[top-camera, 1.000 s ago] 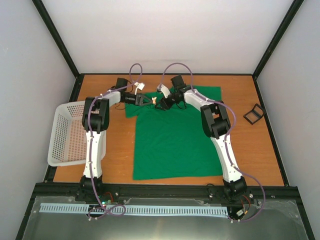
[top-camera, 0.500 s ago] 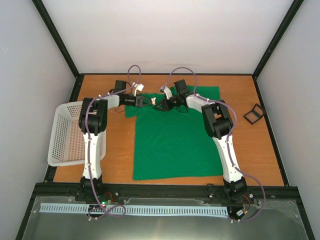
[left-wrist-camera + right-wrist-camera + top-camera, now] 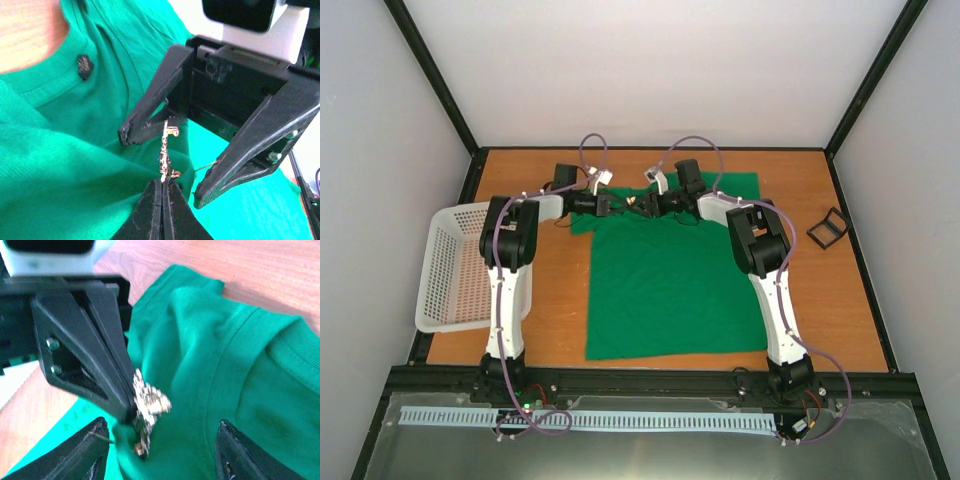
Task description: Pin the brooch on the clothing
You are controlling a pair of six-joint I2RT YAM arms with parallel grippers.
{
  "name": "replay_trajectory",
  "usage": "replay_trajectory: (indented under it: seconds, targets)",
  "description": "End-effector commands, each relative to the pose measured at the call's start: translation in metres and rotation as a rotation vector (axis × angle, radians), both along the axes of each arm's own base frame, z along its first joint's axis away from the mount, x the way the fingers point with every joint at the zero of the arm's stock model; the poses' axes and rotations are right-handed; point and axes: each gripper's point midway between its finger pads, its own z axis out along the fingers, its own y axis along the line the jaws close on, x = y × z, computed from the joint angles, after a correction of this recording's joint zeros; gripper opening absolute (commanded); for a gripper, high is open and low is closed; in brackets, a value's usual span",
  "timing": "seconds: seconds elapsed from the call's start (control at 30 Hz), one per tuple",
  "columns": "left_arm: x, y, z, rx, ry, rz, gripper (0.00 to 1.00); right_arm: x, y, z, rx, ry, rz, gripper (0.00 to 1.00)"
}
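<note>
The green T-shirt (image 3: pixel 670 285) lies flat on the table, collar at the far end. My left gripper (image 3: pixel 163 184) is shut on the small silvery brooch (image 3: pixel 165 152), holding it upright against a raised fold of the shirt (image 3: pixel 75 170) near the collar. My right gripper (image 3: pixel 162 455) faces it, open, with its fingers (image 3: pixel 150 120) on either side of the brooch (image 3: pixel 148 402). A thin pin reaches from the brooch to one right fingertip (image 3: pixel 220 172). In the top view both grippers meet at the collar, left gripper (image 3: pixel 616 204) and right gripper (image 3: pixel 647 205).
A white mesh basket (image 3: pixel 450 270) stands at the table's left edge beside the left arm. A small black square frame (image 3: pixel 828 228) sits at the right edge. Dark frame rails and pale walls enclose the table.
Both grippers remain over the collar in about the same places. The left gripper stays shut on the brooch; the right stays open.
</note>
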Motion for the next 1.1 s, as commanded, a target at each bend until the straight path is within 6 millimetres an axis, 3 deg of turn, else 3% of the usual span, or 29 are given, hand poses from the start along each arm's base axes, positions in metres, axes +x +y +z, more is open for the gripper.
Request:
replay_trajectory:
  seconds: [0.0,0.3,0.5,0.6,0.7,0.83,0.93,1.07]
  targets:
    - [-0.008,-0.012,0.019,-0.032,-0.036,-0.037,0.01,0.007,0.007,0.041,0.070,-0.052,0.012,0.56]
    - [-0.014,-0.014,0.030,-0.058,-0.082,-0.064,0.01,0.000,0.002,0.041,0.092,-0.021,0.064,0.55]
    - [-0.016,-0.012,0.017,-0.043,-0.042,-0.064,0.01,0.011,-0.013,0.089,0.148,-0.026,0.036,0.66]
    - [-0.016,-0.012,0.018,-0.044,-0.044,-0.065,0.01,0.016,-0.030,0.102,0.175,-0.017,-0.006,0.80]
    - [-0.014,-0.012,0.022,-0.049,-0.055,-0.068,0.01,0.001,-0.039,0.093,0.161,-0.038,0.037,0.81]
    - [-0.012,-0.012,0.024,-0.049,-0.060,-0.073,0.01,-0.031,-0.041,0.072,0.157,-0.071,0.122,0.72]
    - [-0.012,-0.012,0.024,-0.053,-0.055,-0.073,0.01,-0.039,-0.039,0.062,0.166,-0.065,0.134,0.55]
    - [-0.013,-0.012,0.023,-0.056,-0.048,-0.075,0.01,-0.042,-0.029,0.051,0.151,-0.060,0.143,0.54]
